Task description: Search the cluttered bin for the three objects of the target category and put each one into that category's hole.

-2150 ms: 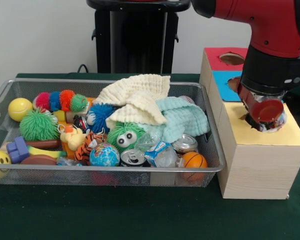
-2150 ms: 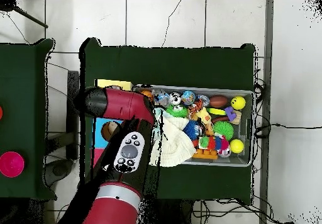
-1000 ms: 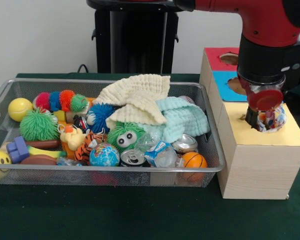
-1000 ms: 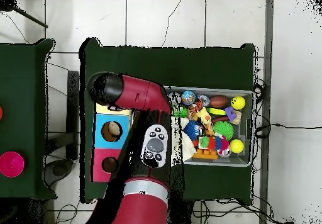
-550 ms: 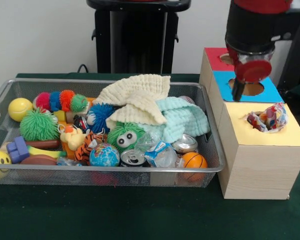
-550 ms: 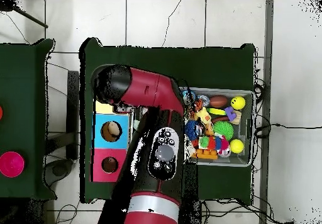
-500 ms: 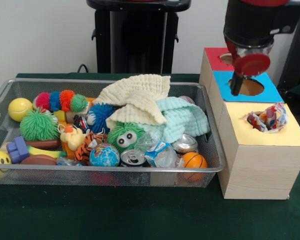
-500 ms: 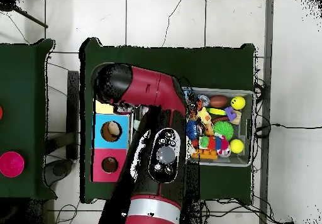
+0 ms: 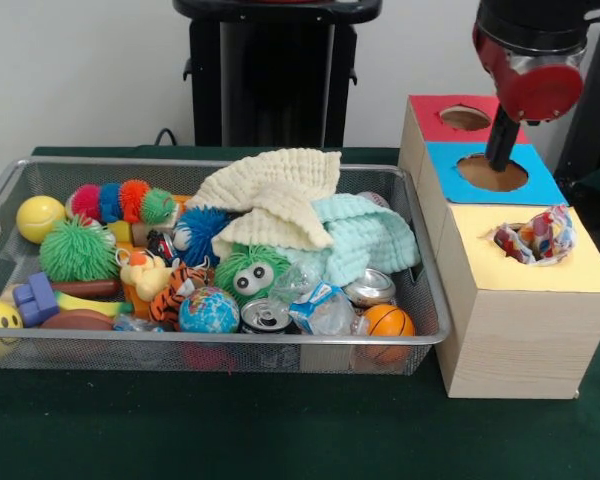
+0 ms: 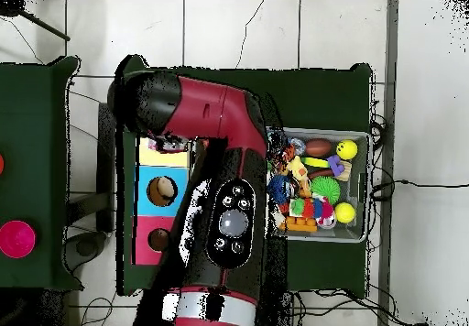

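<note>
In the wire bin [image 9: 0, 200] on the left, clutter lies heaped, cream cloth [image 9: 275, 190] on top. Right of it, a crinkled wrapper [image 9: 537, 235] sits lodged in the yellow hole [image 9: 515, 245] of the sorting box [image 9: 510, 330]. Our gripper [image 9: 502, 145] hovers above the yellow hole, carrying nothing we can see; whether its fingers are parted, we cannot tell. We judge a drop just made; next comes going back down to the wrapper.
</note>
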Motion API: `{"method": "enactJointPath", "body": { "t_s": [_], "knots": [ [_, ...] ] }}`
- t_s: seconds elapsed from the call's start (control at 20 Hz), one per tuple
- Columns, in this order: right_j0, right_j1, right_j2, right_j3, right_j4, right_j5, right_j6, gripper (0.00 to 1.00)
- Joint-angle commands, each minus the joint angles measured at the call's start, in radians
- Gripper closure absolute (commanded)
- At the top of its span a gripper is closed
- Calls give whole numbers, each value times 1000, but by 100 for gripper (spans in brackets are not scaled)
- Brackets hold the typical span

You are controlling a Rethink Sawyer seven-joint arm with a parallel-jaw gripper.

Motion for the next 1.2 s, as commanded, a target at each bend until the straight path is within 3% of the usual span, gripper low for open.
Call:
{"method": "enactJointPath", "body": {
  "t_s": [0.05,0.2,0.7,0.9,1.2],
  "knots": [
    [37,164,42,-84,38,-28,270,100],
    [57,203,36,-105,67,-61,323,100],
    [120,272,-13,-112,130,-119,366,100],
    [147,233,-21,-45,151,-141,353,100],
    [122,174,-1,102,166,-246,216,100]
  ]
}}
